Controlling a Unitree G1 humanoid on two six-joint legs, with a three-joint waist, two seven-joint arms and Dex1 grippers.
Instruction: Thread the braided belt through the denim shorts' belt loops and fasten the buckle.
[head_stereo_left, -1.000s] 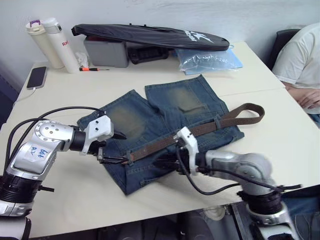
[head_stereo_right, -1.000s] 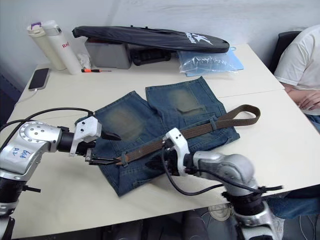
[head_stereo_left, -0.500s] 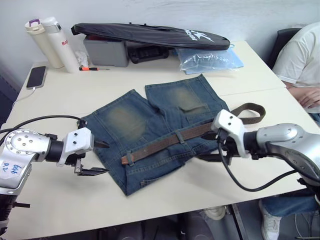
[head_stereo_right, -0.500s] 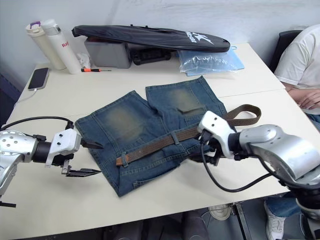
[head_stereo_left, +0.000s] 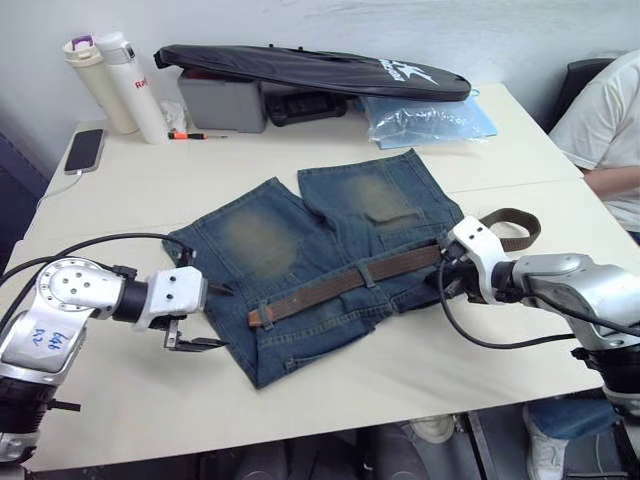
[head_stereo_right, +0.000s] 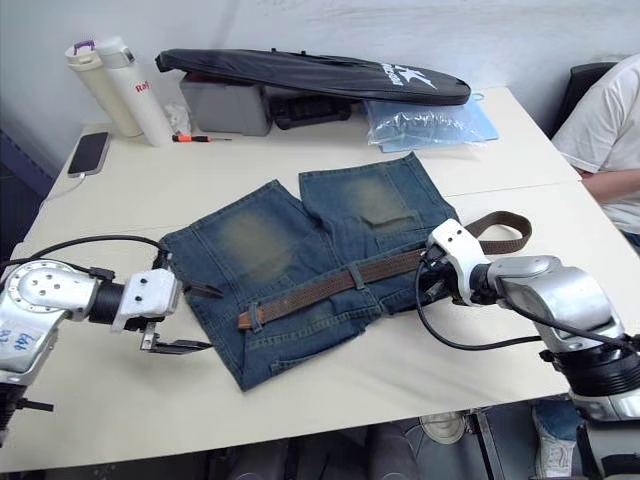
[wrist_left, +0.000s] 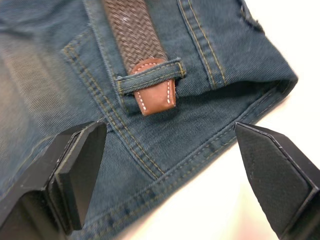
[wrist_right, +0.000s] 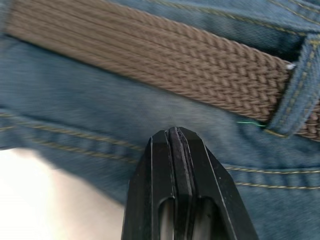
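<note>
**Belt on the waistband, both grippers off it**

You see the shorts (head_stereo_left: 330, 245) spread flat mid-table (head_stereo_left: 480, 150), waistband toward the near edge. The belt (head_stereo_left: 345, 283) lies along the waistband under the loops (wrist_left: 150, 82); its leather tip pokes just past one loop, and its other end curls off the shorts toward the right edge. Your left gripper (head_stereo_left: 205, 315) sits beside the shorts' left corner, jaws spread, holding nothing. Your right gripper (wrist_right: 175, 150) has its fingers pressed together, empty, just beside the belt over the denim.
</note>
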